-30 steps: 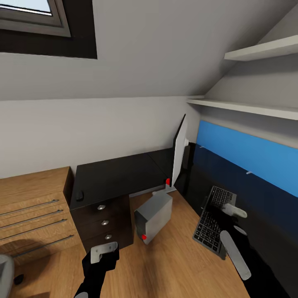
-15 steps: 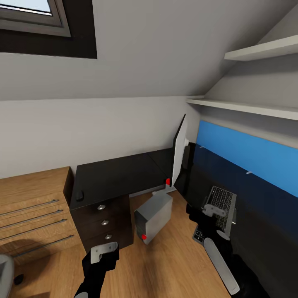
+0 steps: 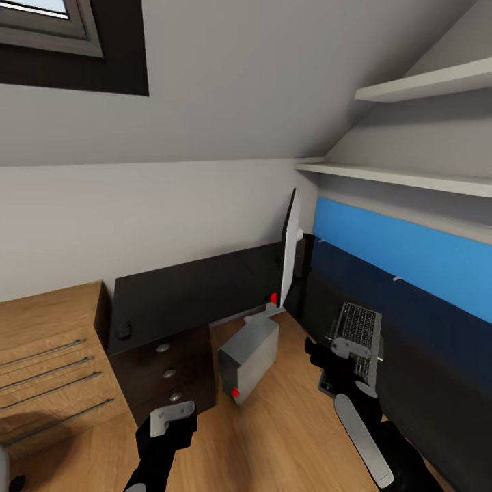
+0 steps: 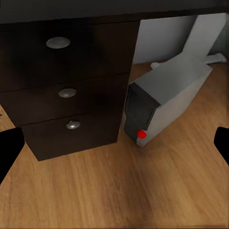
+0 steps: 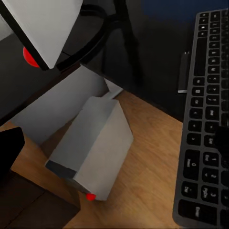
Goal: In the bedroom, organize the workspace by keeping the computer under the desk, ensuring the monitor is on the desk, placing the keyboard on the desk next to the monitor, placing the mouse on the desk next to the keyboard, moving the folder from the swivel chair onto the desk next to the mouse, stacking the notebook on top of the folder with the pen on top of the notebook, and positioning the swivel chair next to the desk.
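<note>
Keyboard (image 3: 353, 347), slim with black keys in a grey frame, lies at the lower right of the head view on the glossy black desk (image 3: 191, 290), its near end jutting past the desk edge over the wooden floor (image 3: 273, 437). The right gripper (image 3: 345, 359) hovers right above it, jaws parted with nothing between them; the right wrist view shows the key rows (image 5: 202, 129) running down the frame's right side with one dark fingertip (image 5: 222, 138) over them.

Left of the keyboard, near frame centre, the monitor (image 3: 290, 249) stands edge-on, a thin pale slab with a red dot at its lower corner. Below it the computer (image 3: 251, 355), a matte grey box with a darker front panel and a red button, sits tilted on the floor under the desk. The left wrist view shows that tower (image 4: 164, 102) just beside the black drawers (image 4: 71, 90) with their round silver knobs.

A small black mouse (image 3: 123, 332) rests on the desktop's left corner. The left gripper (image 3: 171, 417) hangs open and empty at lower left. A wooden cabinet (image 3: 48, 362) with long metal bar handles fills the left edge.
</note>
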